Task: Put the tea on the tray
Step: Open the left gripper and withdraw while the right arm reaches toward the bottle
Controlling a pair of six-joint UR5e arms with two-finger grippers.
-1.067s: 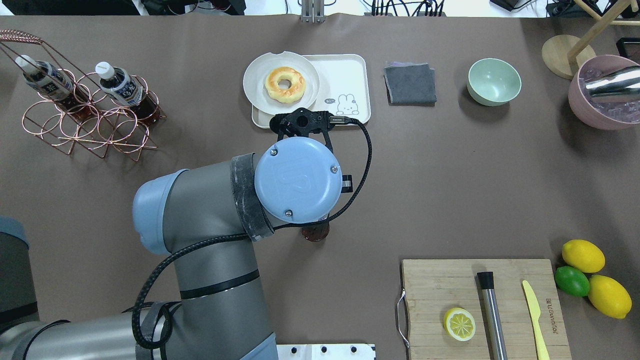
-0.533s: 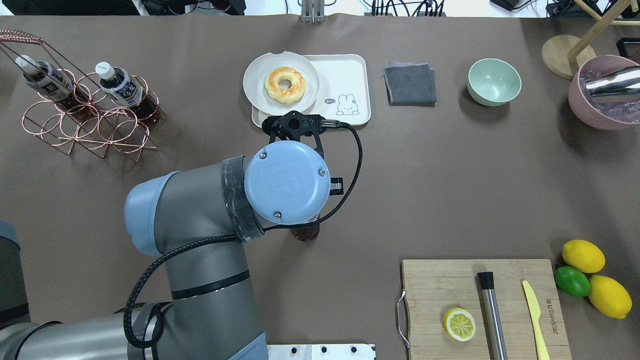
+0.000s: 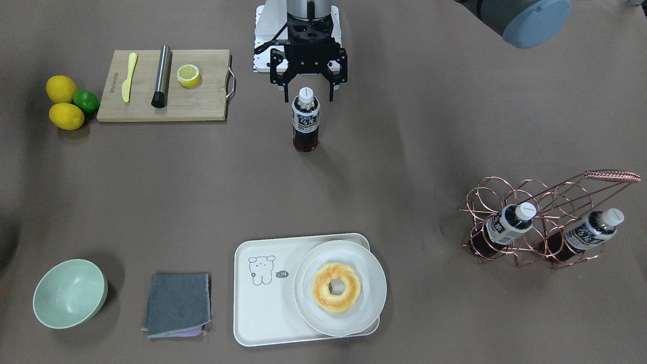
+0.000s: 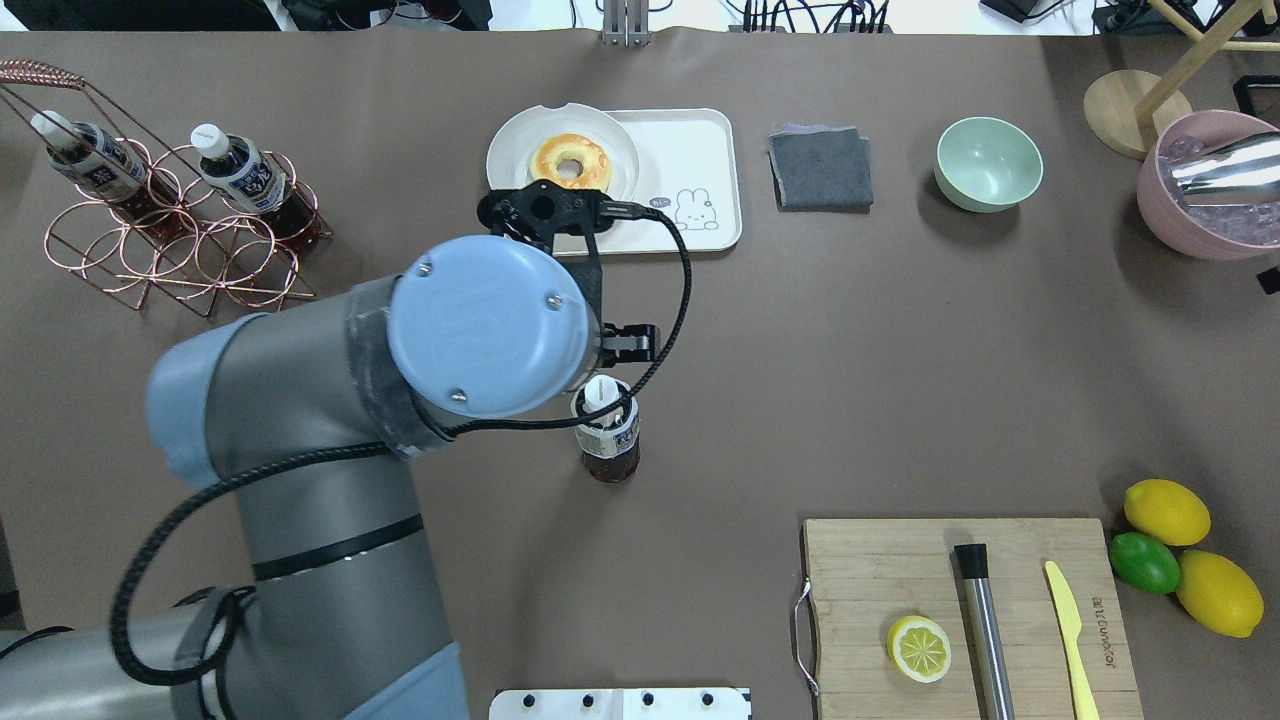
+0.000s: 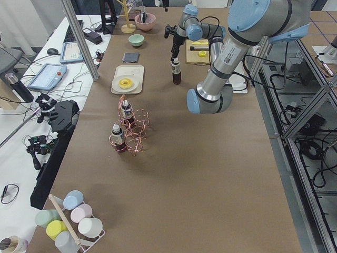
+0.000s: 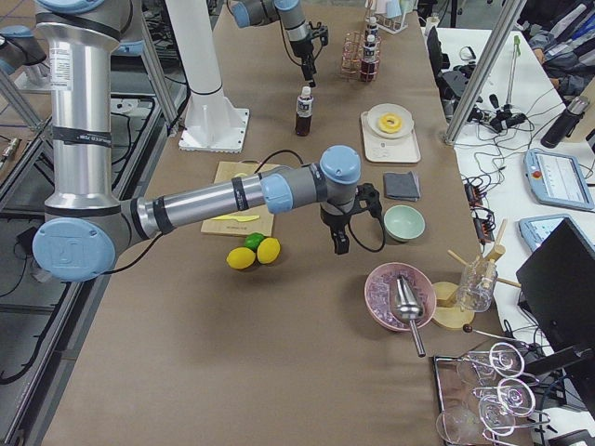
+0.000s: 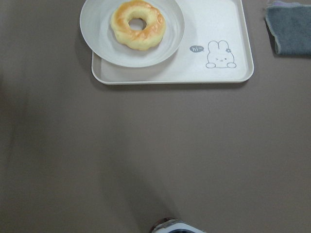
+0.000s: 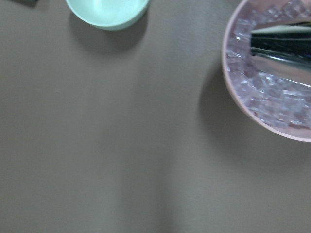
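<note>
The tea bottle (image 3: pixel 306 121) stands upright on the bare table, white cap up; it also shows in the overhead view (image 4: pixel 607 435). My left gripper (image 3: pixel 307 85) is open and hangs just above the cap, touching nothing. Only part of the bottle shows at the bottom of the left wrist view. The cream tray (image 3: pixel 263 303) lies farther out on the table, with a round plate and donut (image 3: pixel 337 288) on one half. The tray also shows in the overhead view (image 4: pixel 700 150). My right gripper (image 6: pixel 339 232) hovers near the green bowl; it is open.
Two like bottles lean in a copper wire rack (image 4: pixel 170 220). A grey cloth (image 4: pixel 820 167), a green bowl (image 4: pixel 988 163) and a pink ice bowl (image 4: pixel 1210 185) lie along the far side. A cutting board (image 4: pixel 870 560) with lemon half, steel bar and knife lies near, lemons beside it.
My left arm has risen and swung left in the overhead view. The bottle, hidden under the wrist before, now shows standing free on the table.
</note>
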